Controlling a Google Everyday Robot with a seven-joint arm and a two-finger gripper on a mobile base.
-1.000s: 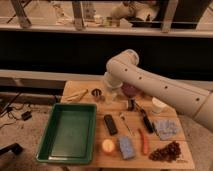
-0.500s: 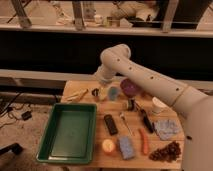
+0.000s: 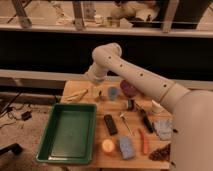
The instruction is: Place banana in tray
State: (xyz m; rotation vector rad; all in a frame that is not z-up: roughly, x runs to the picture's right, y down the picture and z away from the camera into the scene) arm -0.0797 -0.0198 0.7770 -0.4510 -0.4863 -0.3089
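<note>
The banana (image 3: 76, 95) is pale yellow-tan and lies on the back left corner of the wooden table, just behind the tray. The tray (image 3: 52, 131) is a large deep green bin at the table's left front, and nothing shows inside it. My gripper (image 3: 98, 93) hangs down from the white arm's wrist (image 3: 95, 75) near the table's back edge. It is a little to the right of the banana and apart from it, and it holds nothing that I can see.
On the table right of the tray are a blue cup (image 3: 113, 92), a maroon bowl (image 3: 128, 87), a black block (image 3: 111, 125), a round yellow-orange fruit (image 3: 108, 146), a blue sponge (image 3: 125, 147), an orange-red stick (image 3: 144, 141) and a blue cloth (image 3: 163, 128). A dark shelf wall stands behind.
The arm has swung left from over the table's back middle, and the gripper now hangs near the back left corner beside the banana. The objects have not moved.
</note>
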